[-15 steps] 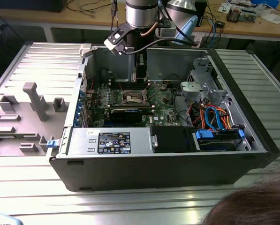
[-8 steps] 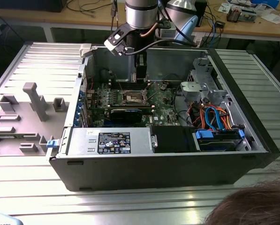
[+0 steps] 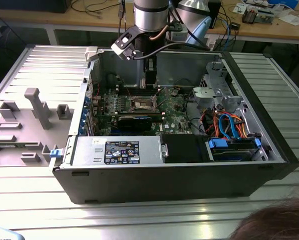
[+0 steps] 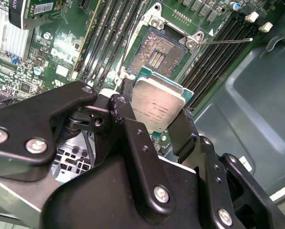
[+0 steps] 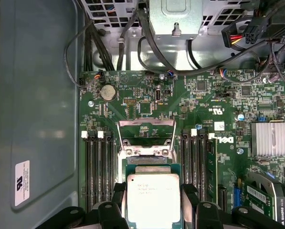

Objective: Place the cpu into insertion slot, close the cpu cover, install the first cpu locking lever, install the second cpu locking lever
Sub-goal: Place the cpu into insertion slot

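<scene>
Gripper (image 4: 154, 117) is clamped on the cpu (image 4: 157, 107) by opposite edges; chip held flat, not seated. The insertion slot (image 3: 143, 104) lies bare, near, toward 6 o'clock of the gripper in the exterior view.

Exterior view: arm (image 3: 152, 15) being cropped at upper centre of frame; person's hair (image 3: 274, 222) being cropped at lower right corner.
First wrist view: cpu (image 5: 153, 199) being cut by frame edge.
Second wrist view: fingers (image 4: 183, 131) covering cpu sides; cpu overlapping near edge of insertion slot (image 4: 157, 52).
</scene>
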`<state>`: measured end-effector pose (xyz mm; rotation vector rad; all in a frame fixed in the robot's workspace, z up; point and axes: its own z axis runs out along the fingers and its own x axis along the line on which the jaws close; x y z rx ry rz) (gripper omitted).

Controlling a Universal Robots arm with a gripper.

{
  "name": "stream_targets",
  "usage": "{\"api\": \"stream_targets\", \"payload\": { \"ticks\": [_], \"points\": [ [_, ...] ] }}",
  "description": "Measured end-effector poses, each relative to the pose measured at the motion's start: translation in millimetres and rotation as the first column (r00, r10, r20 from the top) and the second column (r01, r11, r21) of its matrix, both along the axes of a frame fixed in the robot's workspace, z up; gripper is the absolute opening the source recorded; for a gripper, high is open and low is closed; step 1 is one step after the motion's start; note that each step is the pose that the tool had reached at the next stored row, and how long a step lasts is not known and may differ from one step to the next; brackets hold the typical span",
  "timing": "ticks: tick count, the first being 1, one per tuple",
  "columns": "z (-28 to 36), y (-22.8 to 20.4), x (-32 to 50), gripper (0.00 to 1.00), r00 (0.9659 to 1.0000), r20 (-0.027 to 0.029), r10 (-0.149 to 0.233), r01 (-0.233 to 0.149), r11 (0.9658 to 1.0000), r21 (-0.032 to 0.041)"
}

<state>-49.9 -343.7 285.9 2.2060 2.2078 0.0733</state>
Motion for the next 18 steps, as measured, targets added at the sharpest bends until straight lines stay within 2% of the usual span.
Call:
{"api": "stream_targets", "payload": {
  "ticks": [4, 5, 11, 13, 15, 18],
  "points": [
    [-2.7, 0.0, 0.0, 0.54, 1.0, 0.0, 0.0, 0.0, 1.0, 0.0],
    [-5.6, 0.0, 0.0, 0.54, 1.0, 0.0, 0.0, 0.0, 1.0, 0.0001],
    [-9.4, 0.0, -4.7, 0.54, 1.0, 0.0001, 0.001, -0.001, 1.0, -0.0001],
    [-10.9, 0.0, -5.2, 0.54, 0.9999, 0.0, 0.014, -0.014, 0.9999, -0.0001],
    [-13.0, 0.0, -5.6, 0.54, 0.9989, 0.0, 0.046, -0.046, 0.9989, -0.0002],
    [-16.3, 0.1, -6.0, 0.54, 0.9989, 0.0001, 0.047, -0.047, 0.9989, 0.0]
  ]
}}
